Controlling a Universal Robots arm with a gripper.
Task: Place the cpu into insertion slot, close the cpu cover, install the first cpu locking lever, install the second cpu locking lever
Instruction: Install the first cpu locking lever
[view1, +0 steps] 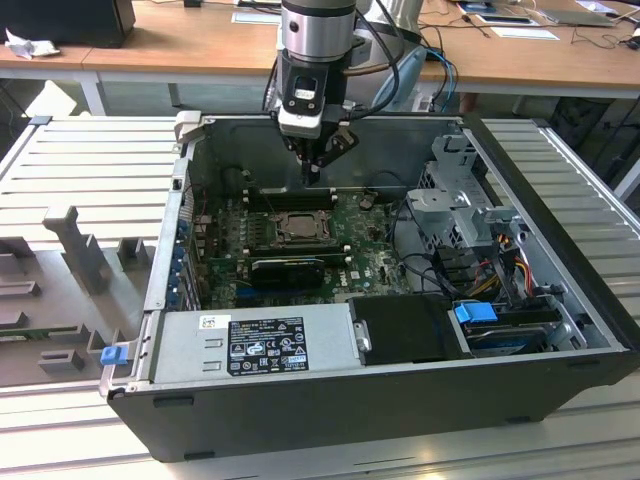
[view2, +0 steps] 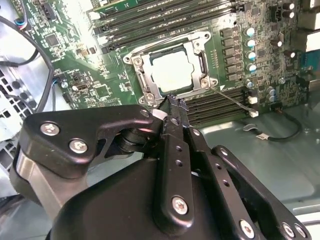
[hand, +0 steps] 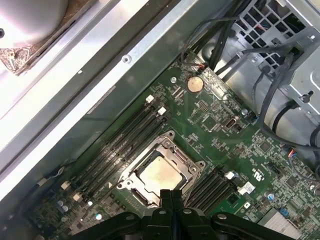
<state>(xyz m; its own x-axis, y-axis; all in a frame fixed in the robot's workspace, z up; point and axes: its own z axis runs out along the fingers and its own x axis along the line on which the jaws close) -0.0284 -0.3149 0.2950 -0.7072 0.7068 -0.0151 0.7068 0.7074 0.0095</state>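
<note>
Inside the open computer case, the cpu (view2: 172, 70) (hand: 159, 174) lies pale and flat in the insertion slot (view1: 297, 228) on the green motherboard. The cpu cover (view2: 201, 61) (hand: 176, 151) lies down around it as a metal frame, with the chip showing through its window. One thin locking lever (view2: 231, 100) sticks out from a corner of the socket, raised off the board. My gripper (view1: 313, 176) (view2: 172, 102) (hand: 170, 196) hangs a little above the socket's edge. Its black fingers are shut together with nothing between them.
Black memory slots (hand: 125, 135) run along both sides of the socket. A drive cage with cables (view1: 460, 215) fills the exterior view's right of the case, and the power supply (view1: 250, 345) lies along the front. The case walls (view1: 180, 190) enclose the board.
</note>
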